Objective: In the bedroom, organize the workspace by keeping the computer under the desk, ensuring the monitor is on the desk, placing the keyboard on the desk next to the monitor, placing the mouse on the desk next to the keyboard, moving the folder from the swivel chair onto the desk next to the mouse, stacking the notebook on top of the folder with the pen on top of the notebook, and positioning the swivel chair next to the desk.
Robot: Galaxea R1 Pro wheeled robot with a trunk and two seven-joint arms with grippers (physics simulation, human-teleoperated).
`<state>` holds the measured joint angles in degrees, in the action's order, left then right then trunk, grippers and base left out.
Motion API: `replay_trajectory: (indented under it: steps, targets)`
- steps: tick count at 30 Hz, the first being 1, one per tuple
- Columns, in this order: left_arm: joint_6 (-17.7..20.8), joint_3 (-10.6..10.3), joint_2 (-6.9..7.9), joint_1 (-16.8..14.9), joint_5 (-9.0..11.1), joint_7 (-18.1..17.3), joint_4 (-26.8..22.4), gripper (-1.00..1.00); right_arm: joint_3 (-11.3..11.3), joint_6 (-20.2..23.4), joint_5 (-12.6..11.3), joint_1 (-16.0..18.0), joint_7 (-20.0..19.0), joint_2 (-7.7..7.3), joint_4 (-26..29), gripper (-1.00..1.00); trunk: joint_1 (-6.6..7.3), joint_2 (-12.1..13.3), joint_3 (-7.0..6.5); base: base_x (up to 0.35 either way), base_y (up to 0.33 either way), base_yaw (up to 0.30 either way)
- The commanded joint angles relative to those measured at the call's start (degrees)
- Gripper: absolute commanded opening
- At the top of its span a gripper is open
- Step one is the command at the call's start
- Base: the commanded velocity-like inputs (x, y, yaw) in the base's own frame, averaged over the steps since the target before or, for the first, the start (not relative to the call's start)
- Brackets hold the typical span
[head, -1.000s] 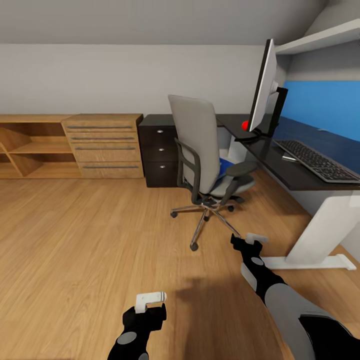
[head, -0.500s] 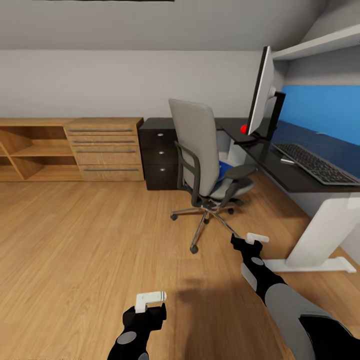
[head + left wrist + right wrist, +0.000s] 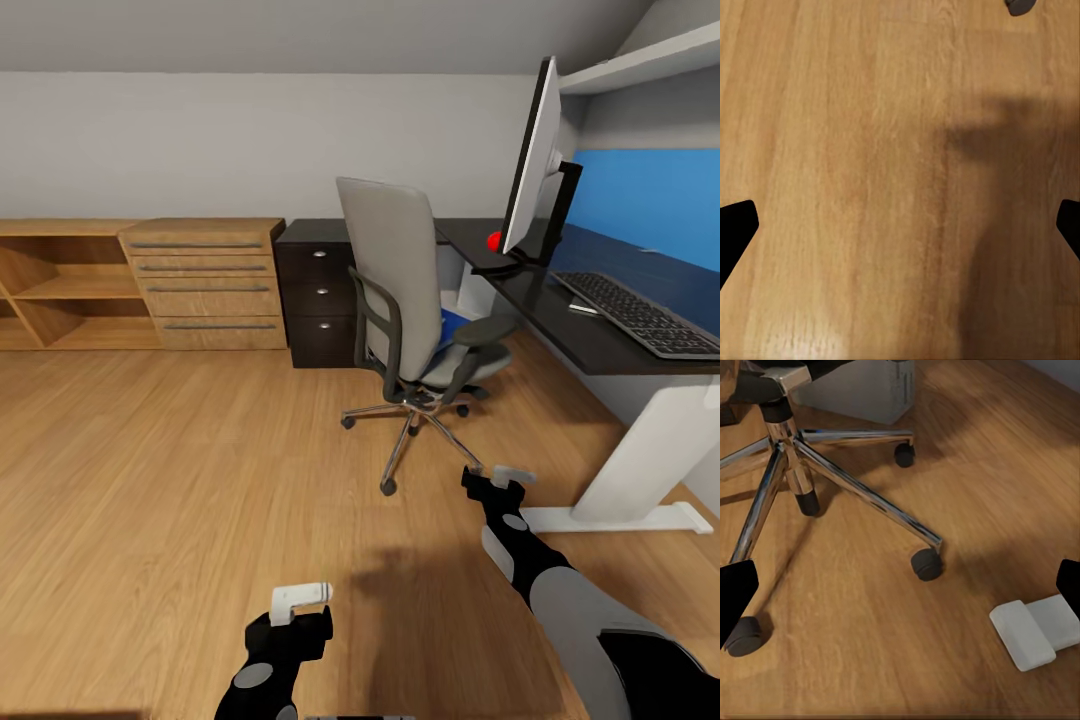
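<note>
The wooden floor (image 3: 150, 480) spreads across the room. At 3 o'clock stands the desk (image 3: 600, 345), carrying the monitor (image 3: 530, 160) at 1 o'clock and the keyboard (image 3: 640, 315) beside it. The swivel chair (image 3: 410, 310) sits at 12 o'clock, just off the desk, with the blue folder (image 3: 452, 325) on its seat. The left gripper (image 3: 300, 598) at 6 o'clock and the right gripper (image 3: 497, 478) at 4 o'clock hang over the floor, jaws spread wide, holding nothing.
</note>
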<state>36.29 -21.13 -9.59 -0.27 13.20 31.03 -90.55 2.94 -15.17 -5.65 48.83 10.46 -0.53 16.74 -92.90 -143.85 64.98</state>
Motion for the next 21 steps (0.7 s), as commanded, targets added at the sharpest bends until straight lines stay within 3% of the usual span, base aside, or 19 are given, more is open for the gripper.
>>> replay_trajectory:
  steps: [1,21]
  targets:
    - [0.1,-0.1,0.01,0.0,0.6,0.5,-0.1,1.0,0.0,-0.3,-0.6,0.0,-0.1,0.0,0.0,1.0,0.01,0.0,0.04,0.0,0.0,0.0]
    - [0.1,0.1,0.09,0.0,0.5,0.5,0.0,1.0,0.0,-0.5,-0.6,0.0,0.0,-0.49,-0.1,1.0,0.01,0.0,0.02,0.008,-0.01,0.0]
